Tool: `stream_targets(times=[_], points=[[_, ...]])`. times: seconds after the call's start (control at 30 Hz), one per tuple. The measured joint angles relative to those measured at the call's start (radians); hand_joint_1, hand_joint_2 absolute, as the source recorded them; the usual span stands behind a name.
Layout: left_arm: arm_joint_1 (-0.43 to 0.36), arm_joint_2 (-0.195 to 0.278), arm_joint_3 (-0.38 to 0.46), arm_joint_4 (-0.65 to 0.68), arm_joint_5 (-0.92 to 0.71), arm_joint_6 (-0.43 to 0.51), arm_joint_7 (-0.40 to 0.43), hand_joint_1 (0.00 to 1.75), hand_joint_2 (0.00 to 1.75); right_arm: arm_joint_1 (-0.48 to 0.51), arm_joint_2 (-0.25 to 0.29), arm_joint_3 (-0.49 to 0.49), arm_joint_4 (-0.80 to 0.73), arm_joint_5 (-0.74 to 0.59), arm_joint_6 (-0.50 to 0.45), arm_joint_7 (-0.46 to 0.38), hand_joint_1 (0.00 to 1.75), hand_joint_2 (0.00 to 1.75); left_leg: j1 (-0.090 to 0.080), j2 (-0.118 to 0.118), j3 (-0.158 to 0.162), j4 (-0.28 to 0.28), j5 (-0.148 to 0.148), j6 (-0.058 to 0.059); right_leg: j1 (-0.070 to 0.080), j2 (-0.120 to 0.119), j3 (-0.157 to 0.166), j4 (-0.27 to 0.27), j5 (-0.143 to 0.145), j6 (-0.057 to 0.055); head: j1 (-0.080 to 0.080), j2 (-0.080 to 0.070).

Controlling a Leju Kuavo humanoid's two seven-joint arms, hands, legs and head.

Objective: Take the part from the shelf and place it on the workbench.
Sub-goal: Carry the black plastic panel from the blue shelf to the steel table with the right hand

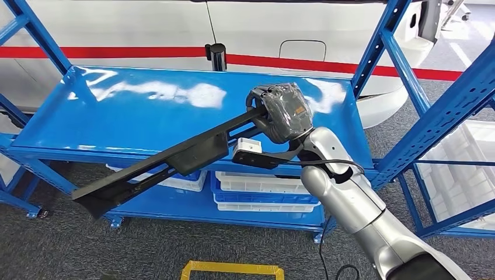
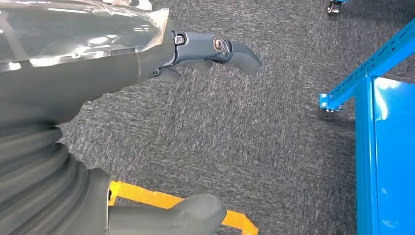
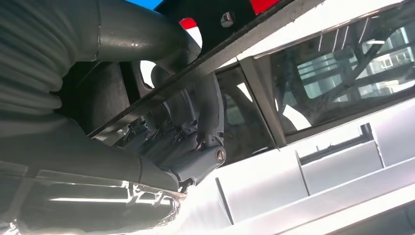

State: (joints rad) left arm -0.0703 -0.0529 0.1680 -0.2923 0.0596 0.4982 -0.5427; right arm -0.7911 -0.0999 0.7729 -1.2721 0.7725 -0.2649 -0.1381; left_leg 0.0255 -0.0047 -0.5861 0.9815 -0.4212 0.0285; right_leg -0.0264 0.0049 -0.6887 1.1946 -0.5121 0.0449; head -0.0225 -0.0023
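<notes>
One hand on the job: the right hand [image 1: 279,111] grips the long black part [image 1: 169,160] at its upper end, fingers [image 3: 208,110] curled round it. It's up off the blue shelf [image 1: 117,116], slanting down over the front edge toward the grey carpet [image 1: 52,251]. Left hand [image 2: 147,63] hangs above the floor, fingers apart, holding nothing

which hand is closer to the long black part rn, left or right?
Right. The right hand grips one end of the long black part above the blue shelf. The left hand hangs over grey carpet, fingers apart, holding nothing.
</notes>
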Motion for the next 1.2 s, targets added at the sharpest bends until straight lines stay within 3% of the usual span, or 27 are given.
stream_targets(times=[0.03, 0.1, 0.2, 0.27, 0.37, 0.43, 0.47, 0.57, 0.63, 0.73, 0.77, 0.83, 0.9, 0.97, 1.03, 1.1, 1.13, 1.2], points=[[0.0, 0.0, -0.002, 0.0, 0.0, 0.0, 0.0, 0.0, 1.75, 0.001, 0.0, -0.001, -0.001, 0.001, 0.0, -0.001, 1.52, 1.75, 0.002, -0.001, -0.001, 0.006, -0.004, -0.007, -0.004, -0.002, 0.035, -0.073, 0.028, 0.009, 0.001, 0.0], [0.0, 0.001, -0.003, 0.0, 0.0, 0.0, 0.0, 0.0, 1.75, 0.001, 0.0, -0.004, -0.004, 0.002, 0.001, -0.002, 1.52, 1.75, 0.002, -0.002, -0.004, 0.017, -0.013, -0.024, -0.004, -0.003, 0.086, -0.171, 0.063, 0.01, 0.002, 0.0], [0.0, 0.0, -0.004, 0.001, 0.0, 0.0, 0.0, 0.0, 1.75, 0.002, 0.0, -0.007, -0.005, 0.005, 0.005, -0.004, 1.52, 1.75, 0.004, -0.002, -0.006, 0.019, -0.014, -0.042, 0.002, 0.002, 0.09, -0.179, 0.07, -0.013, 0.001, 0.0], [0.0, -0.001, -0.006, 0.001, -0.002, 0.001, 0.0, 0.0, 1.75, 0.002, 0.001, -0.009, -0.006, 0.008, 0.008, -0.004, 1.52, 1.75, 0.009, 0.0, -0.017, 0.045, -0.037, -0.049, 0.0, 0.002, 0.088, -0.18, 0.075, -0.028, 0.001, 0.0], [0.0, -0.001, -0.008, 0.001, -0.005, 0.001, 0.001, 0.0, 1.75, 0.003, 0.003, -0.012, -0.007, 0.011, 0.009, -0.004, 1.52, 1.75, 0.01, 0.002, -0.09, 0.214, -0.135, -0.054, 0.006, 0.002, 0.085, -0.181, 0.079, -0.043, 0.0, 0.0], [0.0, -0.001, -0.009, 0.001, -0.006, 0.001, 0.003, 0.0, 1.75, 0.006, 0.003, -0.012, -0.007, 0.015, 0.01, -0.004, 1.52, 1.75, 0.009, 0.002, -0.127, 0.298, -0.163, -0.05, 0.014, 0.001, 0.08, -0.181, 0.082, -0.048, 0.0, 0.0], [0.0, -0.001, -0.01, 0.001, -0.006, 0.001, 0.004, 0.0, 1.75, 0.008, 0.003, -0.013, -0.007, 0.017, 0.011, -0.003, 1.52, 1.75, 0.007, 0.002, -0.12, 0.29, -0.151, -0.044, 0.019, 0.001, 0.078, -0.181, 0.083, -0.051, 0.0, 0.0], [-0.003, 0.001, -0.012, 0.001, -0.007, 0.0, 0.006, 0.0, 1.75, 0.008, 0.003, -0.016, -0.008, 0.021, 0.011, -0.003, 1.52, 1.75, -0.008, 0.004, -0.019, 0.113, -0.073, -0.013, 0.03, 0.002, 0.077, -0.18, 0.089, -0.053, 0.001, 0.0], [-0.007, 0.003, -0.012, 0.001, -0.008, 0.0, 0.007, 0.0, 1.75, 0.008, 0.003, -0.02, -0.009, 0.023, 0.012, -0.003, 1.52, 1.75, -0.02, 0.008, 0.017, 0.043, -0.052, 0.001, 0.031, 0.0, 0.075, -0.18, 0.094, -0.048, 0.001, 0.0], [-0.01, 0.003, -0.013, 0.001, -0.009, 0.0, 0.009, 0.0, 1.75, 0.009, 0.003, -0.025, -0.01, 0.027, 0.013, -0.002, 1.52, 1.75, -0.023, 0.011, 0.015, 0.028, -0.034, 0.008, 0.03, -0.004, 0.068, -0.179, 0.098, -0.032, 0.001, 0.0], [-0.011, 0.003, -0.013, 0.001, -0.009, 0.0, 0.009, 0.0, 1.75, 0.008, 0.003, -0.027, -0.01, 0.028, 0.013, -0.002, 1.52, 1.75, -0.021, 0.012, 0.013, 0.021, -0.024, 0.012, 0.031, -0.005, 0.059, -0.165, 0.085, -0.03, 0.002, 0.0], [-0.013, 0.002, -0.013, 0.001, -0.01, 0.0, 0.01, 0.0, 1.75, 0.008, 0.001, -0.029, -0.011, 0.028, 0.014, -0.002, 1.52, 1.75, -0.017, 0.015, 0.003, 0.011, -0.007, 0.019, 0.029, -0.005, 0.022, -0.078, 0.024, -0.034, 0.006, 0.0], [-0.014, 0.001, -0.013, 0.001, -0.01, 0.0, 0.011, 0.0, 1.75, 0.012, -0.001, -0.029, -0.011, 0.029, 0.014, -0.002, 1.52, 1.75, -0.017, 0.015, -0.016, 0.01, 0.007, 0.022, 0.024, -0.005, -0.018, 0.051, -0.044, -0.034, 0.008, 0.0], [-0.014, -0.001, -0.013, 0.001, -0.01, 0.0, 0.012, 0.0, 1.75, 0.017, -0.003, -0.029, -0.011, 0.03, 0.015, -0.002, 1.52, 1.75, -0.017, 0.015, -0.035, 0.012, 0.021, 0.019, 0.018, -0.005, -0.012, 0.092, -0.062, -0.019, 0.009, 0.0], [-0.014, -0.002, -0.013, 0.001, -0.012, 0.001, 0.013, 0.0, 1.75, 0.018, -0.004, -0.029, -0.011, 0.03, 0.015, -0.002, 1.52, 1.75, -0.016, 0.015, -0.051, 0.014, 0.031, 0.011, 0.01, -0.005, 0.07, -0.019, -0.028, 0.0, 0.009, 0.0], [-0.014, -0.003, -0.014, 0.001, -0.015, 0.002, 0.013, 0.0, 1.75, 0.018, -0.004, -0.029, -0.011, 0.031, 0.015, -0.002, 1.52, 1.75, -0.017, 0.014, -0.062, 0.019, 0.04, 0.0, 0.01, -0.004, 0.159, -0.151, -0.004, 0.004, 0.007, 0.0], [-0.014, -0.004, -0.015, 0.001, -0.016, 0.003, 0.013, 0.0, 1.75, 0.018, -0.004, -0.03, -0.012, 0.032, 0.016, -0.002, 1.52, 1.75, -0.018, 0.014, -0.066, 0.022, 0.044, -0.006, 0.012, -0.003, 0.177, -0.184, -0.002, 0.0, 0.008, 0.0], [-0.014, -0.004, -0.017, 0.001, -0.018, 0.004, 0.013, 0.0, 1.75, 0.018, -0.004, -0.031, -0.012, 0.033, 0.016, -0.002, 1.52, 1.75, -0.018, 0.013, -0.07, 0.024, 0.055, -0.019, 0.016, 0.0, 0.17, -0.191, 0.003, -0.013, 0.006, 0.0]])
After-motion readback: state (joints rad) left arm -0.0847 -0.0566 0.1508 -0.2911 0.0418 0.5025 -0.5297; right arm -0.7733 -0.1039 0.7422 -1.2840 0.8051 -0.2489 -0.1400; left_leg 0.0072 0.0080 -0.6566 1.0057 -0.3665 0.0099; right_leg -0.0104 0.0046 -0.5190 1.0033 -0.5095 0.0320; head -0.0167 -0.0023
